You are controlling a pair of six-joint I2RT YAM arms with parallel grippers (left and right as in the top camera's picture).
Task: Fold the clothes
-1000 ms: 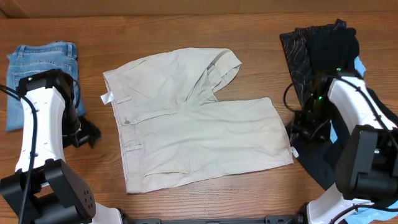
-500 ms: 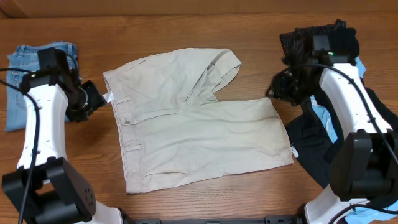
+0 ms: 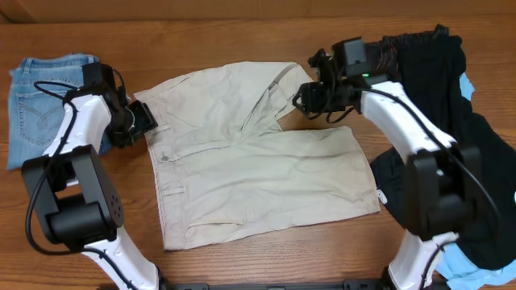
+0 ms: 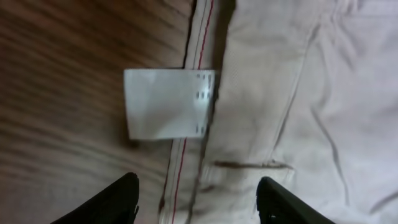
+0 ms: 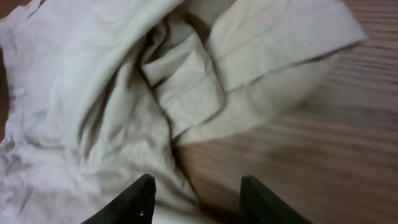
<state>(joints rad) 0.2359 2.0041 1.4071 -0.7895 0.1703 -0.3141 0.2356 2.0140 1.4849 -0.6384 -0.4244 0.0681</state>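
Beige shorts [image 3: 250,161] lie spread at the middle of the desk [image 3: 242,32], waistband to the left, upper leg folded back | left gripper [image 4: 199,199] open, empty, over the waistband edge by a white label [image 4: 168,102] | right gripper [image 5: 199,198] open, empty, above the folded hem | jeans [image 3: 40,97] far left, dark garments [image 3: 435,72] far right

Even, soft overhead light; both wrist views dim and blurred
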